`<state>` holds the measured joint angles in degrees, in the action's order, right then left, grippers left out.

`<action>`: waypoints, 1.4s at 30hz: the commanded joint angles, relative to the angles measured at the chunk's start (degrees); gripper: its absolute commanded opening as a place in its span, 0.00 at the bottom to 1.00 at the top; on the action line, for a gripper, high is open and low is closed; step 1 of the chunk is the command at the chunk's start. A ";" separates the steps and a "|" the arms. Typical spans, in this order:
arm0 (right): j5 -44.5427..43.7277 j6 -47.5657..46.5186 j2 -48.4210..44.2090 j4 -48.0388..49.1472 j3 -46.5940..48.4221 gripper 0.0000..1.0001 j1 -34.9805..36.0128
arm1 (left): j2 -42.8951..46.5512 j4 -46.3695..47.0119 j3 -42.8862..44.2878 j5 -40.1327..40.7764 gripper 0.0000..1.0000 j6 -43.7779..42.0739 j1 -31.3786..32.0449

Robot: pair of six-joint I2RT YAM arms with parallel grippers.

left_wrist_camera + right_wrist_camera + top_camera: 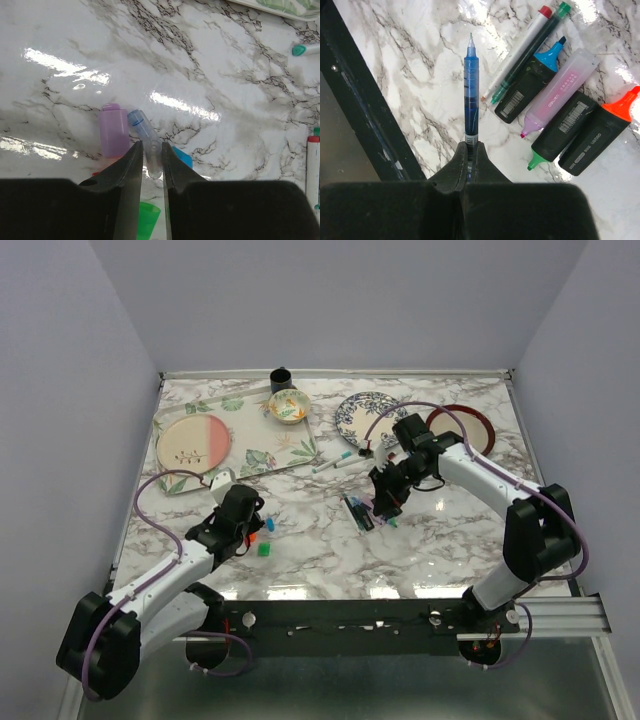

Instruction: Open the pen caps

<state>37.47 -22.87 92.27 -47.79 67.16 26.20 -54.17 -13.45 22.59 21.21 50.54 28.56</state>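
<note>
Left wrist view, lower centre: the left gripper (152, 146) has its fingers a little apart, and a clear blue-tipped cap (144, 131) lies on the table (210, 65) with its near end in the slot between them. It looks loose rather than pinched, though contact is hard to rule out. The cap's long axis runs from the fingers toward the upper left. A lilac cap (114, 131) sits just left of it. A blue cap (183, 156) on the right is half hidden by a finger, and a green cap (149, 216) at the bottom is cut off.

Right wrist view: the right gripper (470, 150) has its fingers together, clamped on a blue pen (471, 90), its bare tip pointing at the top of the frame. A row of highlighters (570, 117) to the right has its tips exposed.

Top view, upper centre: two thin pens (338, 462) lie roughly left-right, nearer the right gripper than the left — probably next in line. They are too small to tell whether their caps are on.
</note>
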 commanded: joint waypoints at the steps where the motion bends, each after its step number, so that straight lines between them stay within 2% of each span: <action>1: -5.30 3.70 0.98 3.84 -1.15 0.01 -0.09 | -0.23 -0.44 -0.62 1.82 0.33 -1.41 -0.26; 14: -13.65 9.42 2.65 7.53 -1.85 0.00 -2.90 | 3.54 -1.75 1.14 0.94 0.43 -1.85 -0.26; 17: -15.06 11.09 3.44 8.59 -2.29 0.00 -2.99 | 5.39 -2.02 3.16 -1.60 0.54 -3.25 -0.26; 19: -15.41 12.06 4.14 8.94 -2.55 0.01 -2.99 | 6.88 -1.58 4.56 -3.97 0.67 -4.13 -0.26; 22: -16.73 13.37 5.55 9.38 -2.47 0.01 -3.25 | 9.08 -1.49 5.62 -6.00 0.75 -5.02 -0.26; 31: -17.87 13.82 7.84 9.12 -2.56 0.05 -5.28 | 16.90 -3.51 6.59 -8.56 0.79 -5.45 -0.26; 36: -18.05 13.38 8.80 8.50 -2.20 0.09 -5.28 | 18.31 -4.65 7.47 -9.17 0.80 -5.81 -0.26; 42: -17.52 12.68 9.33 7.89 -2.38 0.09 -5.28 | 18.84 -5.44 8.70 -9.17 0.82 -6.51 -0.26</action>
<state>20.60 -9.52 100.77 -39.55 65.41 20.88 -36.25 -17.34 29.30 13.10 45.47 28.56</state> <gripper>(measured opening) 0.092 0.812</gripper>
